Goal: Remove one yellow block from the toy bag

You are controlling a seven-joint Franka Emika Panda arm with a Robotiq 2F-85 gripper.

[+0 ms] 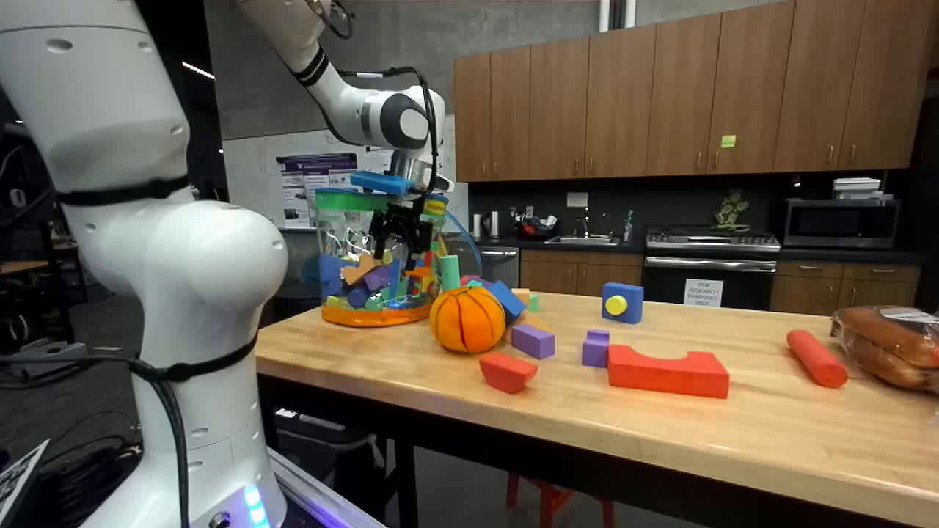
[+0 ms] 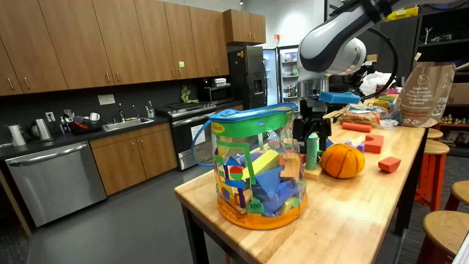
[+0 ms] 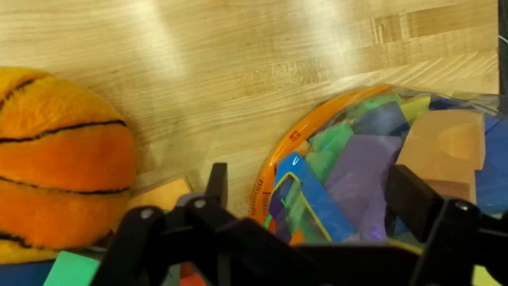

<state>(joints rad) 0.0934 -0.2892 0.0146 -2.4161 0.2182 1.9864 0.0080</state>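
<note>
The toy bag (image 1: 370, 317) stands upright at the table's end; its orange base shows in an exterior view (image 2: 262, 221) and the wrist view (image 3: 289, 145). A yellow block (image 2: 266, 161) lies among the toys in it, seen through the clear wall; a yellow piece (image 3: 415, 108) also shows in the wrist view. My gripper (image 1: 395, 257) points down at the bag's side, also seen in an exterior view (image 2: 312, 145). In the wrist view the gripper (image 3: 313, 182) is open with nothing between its fingers. One finger is over bare table, one over the bag's contents; whether it is inside I cannot tell.
The orange ball (image 1: 467, 320) and a standing green cylinder (image 2: 311, 152) are close to the bag. Purple blocks (image 1: 533, 342), red blocks (image 1: 667, 370) and the blue block with a yellow peg (image 1: 622, 302) lie further along the table. A bread pack (image 1: 888, 345) is at the far end.
</note>
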